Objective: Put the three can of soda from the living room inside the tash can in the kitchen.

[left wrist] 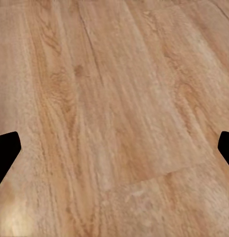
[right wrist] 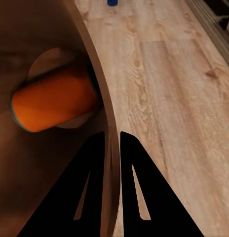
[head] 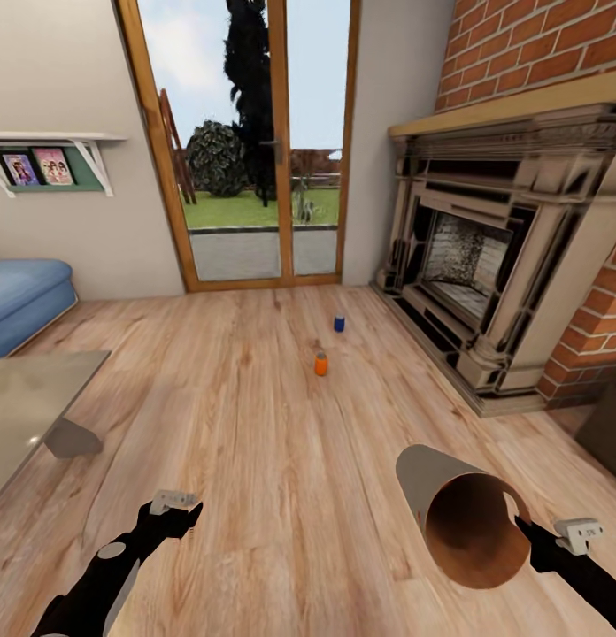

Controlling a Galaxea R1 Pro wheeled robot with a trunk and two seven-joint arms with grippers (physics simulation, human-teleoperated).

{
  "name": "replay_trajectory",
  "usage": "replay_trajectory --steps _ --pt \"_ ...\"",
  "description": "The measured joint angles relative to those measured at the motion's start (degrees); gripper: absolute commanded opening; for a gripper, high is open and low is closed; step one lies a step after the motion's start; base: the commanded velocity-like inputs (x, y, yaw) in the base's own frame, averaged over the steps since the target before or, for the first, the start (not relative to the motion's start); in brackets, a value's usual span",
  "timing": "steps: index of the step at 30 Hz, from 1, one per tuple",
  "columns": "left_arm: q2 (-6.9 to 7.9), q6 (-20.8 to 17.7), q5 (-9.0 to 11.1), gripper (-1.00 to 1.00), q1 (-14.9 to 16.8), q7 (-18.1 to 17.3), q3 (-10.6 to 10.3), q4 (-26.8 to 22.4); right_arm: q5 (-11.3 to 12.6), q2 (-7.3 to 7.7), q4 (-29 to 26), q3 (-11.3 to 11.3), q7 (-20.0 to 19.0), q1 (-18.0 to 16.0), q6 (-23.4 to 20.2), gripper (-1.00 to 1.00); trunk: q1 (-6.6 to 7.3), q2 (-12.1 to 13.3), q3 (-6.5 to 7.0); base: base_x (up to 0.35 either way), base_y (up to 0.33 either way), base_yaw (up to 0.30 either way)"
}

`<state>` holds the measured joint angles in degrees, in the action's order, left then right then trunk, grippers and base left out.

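Fingers of the right gripper (right wrist: 112, 185) are pinched onto the rim wall of the trash can (head: 432, 482), one black finger inside it and one outside, with only the thin wall between them. In the head view this gripper (head: 531, 538) sits at the lower right of the frame, at the right edge of the bin's mouth. The bin is lifted and tipped on its side, its open mouth turned toward the camera, so the brown inside shows.

An orange soda can (right wrist: 53, 101) lies on its side within the bin, deep inside toward its base, seen in the right wrist view just beyond the gripping fingers.

The left gripper (head: 177, 511) hovers at the lower left of the head view over the bare wood floor (head: 281, 442). Its fingers are spread wide, showing only as dark tips at the two side edges of the left wrist view, and it holds nothing.

Three cans can be counted: one orange in the bin, and two upright on the floor in the middle of the head view. These are a second orange can (head: 320, 364) and, just beyond it, a dark blue can (head: 339, 324), both well ahead of the grippers and left of the fireplace (head: 485, 257). One bin is in sight.
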<state>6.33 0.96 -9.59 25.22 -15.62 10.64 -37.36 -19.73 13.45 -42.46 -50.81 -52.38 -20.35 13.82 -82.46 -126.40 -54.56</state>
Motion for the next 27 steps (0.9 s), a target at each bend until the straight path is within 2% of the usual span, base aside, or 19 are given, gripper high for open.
replay_trajectory --steps 9,21,27 --pt "0.0 0.0 -0.2 1.0 0.0 0.1 0.0 0.0 0.0 -0.07 0.0 0.0 0.0 0.0 0.0 -1.0 0.0 0.0 0.0 0.328 0.087 0.0" --pt "0.0 0.0 -0.4 1.0 0.0 0.1 0.0 0.0 0.0 -0.08 0.0 0.0 0.1 0.0 0.0 -1.0 0.0 0.0 0.0 0.328 0.01 -0.003" --pt "0.0 0.0 -0.4 1.0 0.0 0.2 0.0 0.1 -0.1 -0.08 0.0 0.1 0.1 0.0 0.0 -1.0 0.0 0.0 0.1 0.328 0.0 -0.139"
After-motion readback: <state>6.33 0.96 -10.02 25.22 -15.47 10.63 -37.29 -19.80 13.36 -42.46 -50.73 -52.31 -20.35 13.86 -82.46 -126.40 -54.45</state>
